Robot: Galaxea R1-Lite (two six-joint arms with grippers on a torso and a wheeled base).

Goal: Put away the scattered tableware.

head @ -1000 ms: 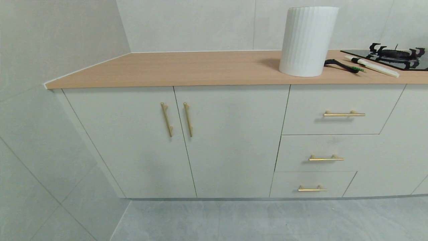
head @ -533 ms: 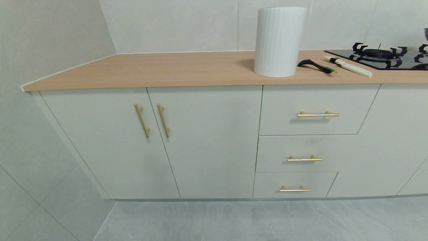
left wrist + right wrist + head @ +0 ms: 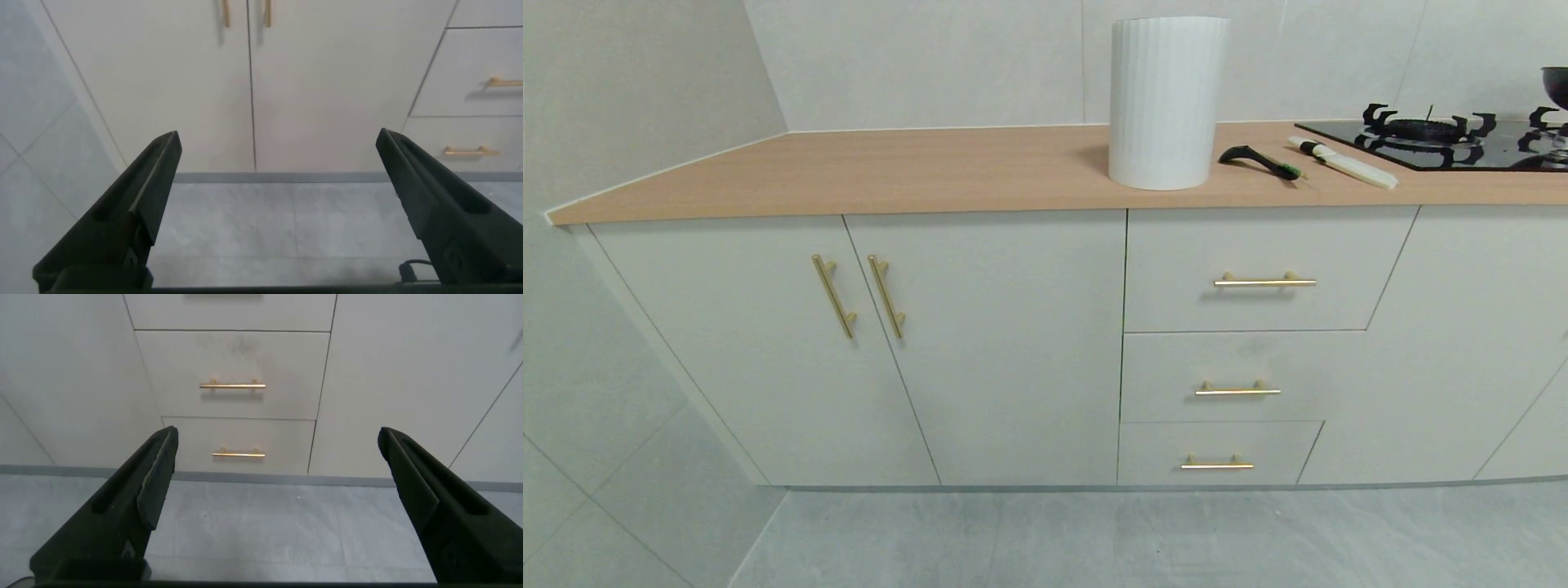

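The cabinet [image 3: 1421,343] stands straight ahead of both grippers, with everything on it closed. The left gripper [image 3: 278,139] hangs low, near the floor [image 3: 1094,539], in front of the two doors [image 3: 327,82]. The right gripper [image 3: 276,433] hangs equally low in front of the drawers [image 3: 237,363]. Both have their fingers spread wide apart and hold nothing. We think the arms are kept down and open like this because nothing has been picked up yet and the robot is not close enough to reach.

The worktop [image 3: 931,167] lies well above both grippers. At its far end, up and to the right of the right gripper, is the stove [image 3: 1429,143]. The white holder [image 3: 1168,102] stands upright on the worktop, high above the right gripper. In our judgement it is the place where the tableware belongs, since it is tall and stands just beside the loose pieces.

Those pieces lie flat on the worktop between the holder and the stove, far above the right gripper: a white utensil [image 3: 1347,163] with a dark handle, and nearer the holder a black utensil [image 3: 1254,158] with a green end. They lie near each other, at an angle, which looks scattered rather than arranged.

We can read no label or writing on any of these things.
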